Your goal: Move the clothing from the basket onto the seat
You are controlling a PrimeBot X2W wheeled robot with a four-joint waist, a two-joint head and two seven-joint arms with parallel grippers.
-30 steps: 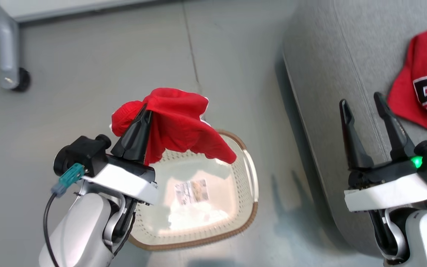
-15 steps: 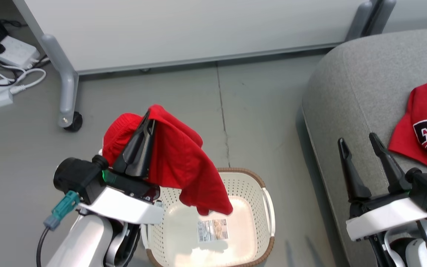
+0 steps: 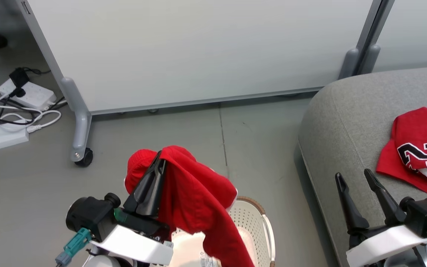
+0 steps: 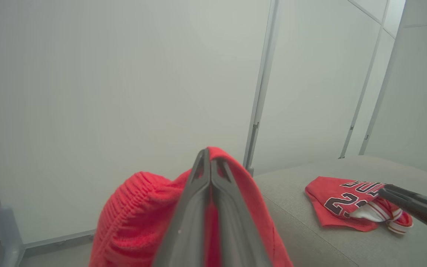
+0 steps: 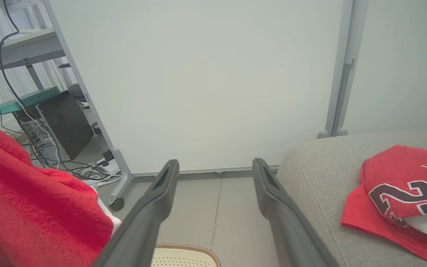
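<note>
Bright, even indoor light washes the white partition; a soft shadow lies on the floor beside the seat at 4 o'clock. Wrist views: nearby fingers blur at 6 o'clock, posts fan outward at edges.

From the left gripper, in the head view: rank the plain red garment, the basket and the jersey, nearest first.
1. plain red garment: clamped in the left gripper, draping to its right.
2. basket: just below, on the floor.
3. jersey: far right, on the seat.
</note>
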